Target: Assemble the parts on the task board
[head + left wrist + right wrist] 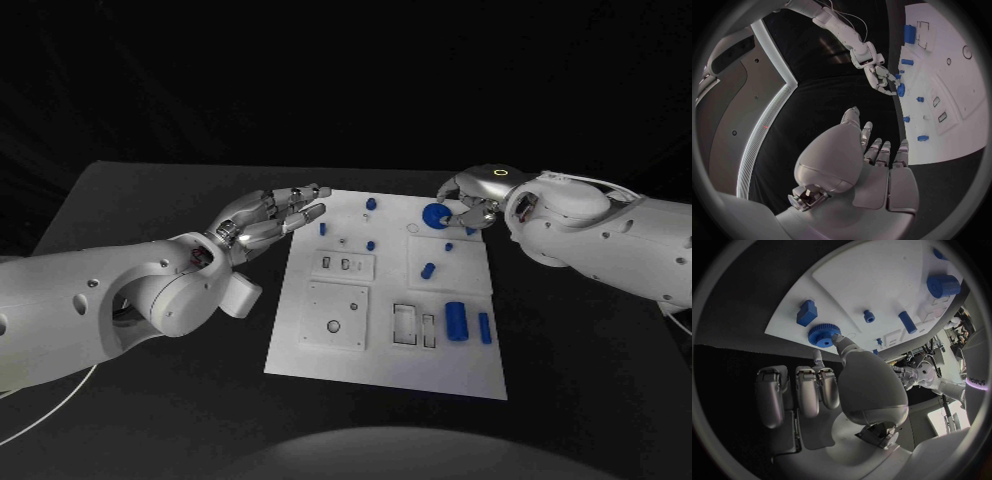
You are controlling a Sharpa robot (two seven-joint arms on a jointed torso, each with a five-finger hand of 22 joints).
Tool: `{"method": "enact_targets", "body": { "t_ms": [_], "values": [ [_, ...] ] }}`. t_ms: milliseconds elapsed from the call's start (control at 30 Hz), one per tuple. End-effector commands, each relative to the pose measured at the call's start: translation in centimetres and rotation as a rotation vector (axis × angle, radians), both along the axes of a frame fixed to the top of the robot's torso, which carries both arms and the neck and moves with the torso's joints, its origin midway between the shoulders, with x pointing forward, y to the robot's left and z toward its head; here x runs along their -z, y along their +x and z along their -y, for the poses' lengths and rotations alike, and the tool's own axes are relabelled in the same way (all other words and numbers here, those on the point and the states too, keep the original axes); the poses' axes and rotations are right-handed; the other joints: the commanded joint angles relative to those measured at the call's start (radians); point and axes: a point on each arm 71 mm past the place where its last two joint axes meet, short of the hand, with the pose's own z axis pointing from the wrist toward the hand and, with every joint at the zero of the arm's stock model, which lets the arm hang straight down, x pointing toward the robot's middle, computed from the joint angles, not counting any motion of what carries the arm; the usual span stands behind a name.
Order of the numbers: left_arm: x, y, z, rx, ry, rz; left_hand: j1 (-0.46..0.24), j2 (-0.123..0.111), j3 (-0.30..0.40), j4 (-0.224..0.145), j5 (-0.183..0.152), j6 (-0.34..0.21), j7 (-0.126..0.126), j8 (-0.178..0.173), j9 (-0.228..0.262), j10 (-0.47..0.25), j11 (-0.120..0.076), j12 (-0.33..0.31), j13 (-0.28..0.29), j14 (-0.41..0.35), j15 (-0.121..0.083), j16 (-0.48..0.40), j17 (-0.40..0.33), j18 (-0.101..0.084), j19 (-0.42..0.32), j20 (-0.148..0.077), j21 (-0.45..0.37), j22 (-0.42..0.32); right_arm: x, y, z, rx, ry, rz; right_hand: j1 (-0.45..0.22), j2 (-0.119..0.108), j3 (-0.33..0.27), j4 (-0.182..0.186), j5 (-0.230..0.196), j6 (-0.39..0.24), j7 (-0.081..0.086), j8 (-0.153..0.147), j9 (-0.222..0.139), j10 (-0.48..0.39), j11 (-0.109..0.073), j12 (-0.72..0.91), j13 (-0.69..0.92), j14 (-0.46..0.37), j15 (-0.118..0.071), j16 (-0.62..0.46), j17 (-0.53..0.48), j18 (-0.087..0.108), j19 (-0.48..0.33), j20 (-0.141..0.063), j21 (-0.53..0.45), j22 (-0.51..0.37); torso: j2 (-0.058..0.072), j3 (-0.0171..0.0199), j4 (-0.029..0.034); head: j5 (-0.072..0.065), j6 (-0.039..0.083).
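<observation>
On the black desk (144, 200), the white rectangular task board (389, 370) lies lengthwise away from the robot, with bare dark surface showing along both long edges and past its near edge. At the board's far right corner sits a round blue toothed gear (434, 214), and the right robot hand (473, 208) is on it: in the right wrist view a fingertip (837, 339) touches the gear's rim, another finger reaches out to the gear too, while the other three (807, 390) lie side by side, curled back over the dark desk just off the board's edge (whether the gear is truly pinched or only touched, I cannot tell). Beside the gear, near the same edge, stands a small blue block (806, 313). Further in are a short blue peg (427, 270) and, toward the near right of the board, a long blue cylinder (457, 321) with a thin blue bar (485, 327) just beside it, close to the right edge. The left robot hand (274, 217) hovers over the desk at the board's far left corner, fingers spread and holding nothing, its tips reaching about to the board's left edge near a small blue stud (323, 229).
</observation>
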Motion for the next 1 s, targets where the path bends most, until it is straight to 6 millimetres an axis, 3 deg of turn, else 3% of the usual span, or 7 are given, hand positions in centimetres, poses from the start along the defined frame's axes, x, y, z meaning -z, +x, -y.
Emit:
{"method": "enact_targets", "body": {
  "t_ms": [33,367,700,1000],
  "values": [
    [-0.1,-0.1,0.3,0.024,-0.008,-0.003,0.011,0.0,0.008,0.0,0.007,0.002,0.005,0.004,0.002,0.006,0.003,0.006,0.001,0.001,0.007,0.007,0.001,0.015,0.002,0.007,0.006,0.001,0.3,0.1,-0.1,-0.008,-0.004,-0.007,0.004,0.01,0.008,0.0,0.006,-0.003,0.0,-0.003,0.001,0.106,0.007,0.004,0.263,0.102,0.008,0.003,0.263,-0.01,0.069,0.01,0.0,0.238,-0.001,-0.0005,-0.0003,0.002,-0.003],
    [0.0,-0.1,0.4,0.031,-0.008,-0.008,0.011,0.0,0.008,0.001,0.007,0.002,0.006,0.004,0.002,0.007,0.004,0.006,0.001,0.002,0.008,0.008,0.002,0.015,0.003,0.008,0.007,0.002,1.0,0.3,-0.6,-0.015,-0.002,-0.019,0.012,0.009,0.015,-0.011,0.009,0.034,-0.003,0.018,0.019,0.106,0.006,0.004,0.263,0.102,0.008,0.003,0.263,-0.009,0.067,0.011,-0.003,0.236,-0.001,-0.0004,-0.0002,0.003,-0.006],
    [0.0,-0.1,0.4,0.033,-0.006,-0.012,0.011,0.0,0.008,0.001,0.007,0.002,0.006,0.004,0.002,0.007,0.005,0.006,0.001,0.002,0.008,0.008,0.002,0.015,0.004,0.008,0.007,0.002,1.6,0.3,-0.6,-0.01,-0.004,-0.038,0.015,0.015,0.018,-0.043,0.096,0.055,-0.023,0.132,0.165,0.106,-0.013,0.004,0.263,0.102,-0.007,0.003,0.263,-0.007,0.062,-0.004,-0.008,0.234,-0.002,-0.0006,-0.0006,0.006,-0.011],
    [0.1,0.0,0.4,0.034,-0.004,-0.016,0.011,-0.001,0.008,0.001,0.007,0.001,0.007,0.004,0.002,0.008,0.006,0.007,0.002,0.002,0.01,0.009,0.002,0.015,0.004,0.008,0.007,0.002,1.5,0.2,-0.5,-0.013,0.017,-0.023,0.011,0.012,0.031,-0.055,0.148,0.053,-0.026,0.186,0.231,0.106,-0.014,0.004,0.263,0.102,-0.011,0.003,0.263,-0.008,0.063,-0.007,-0.009,0.235,-0.002,-0.0012,-0.0011,0.009,-0.007]
  ]
}}
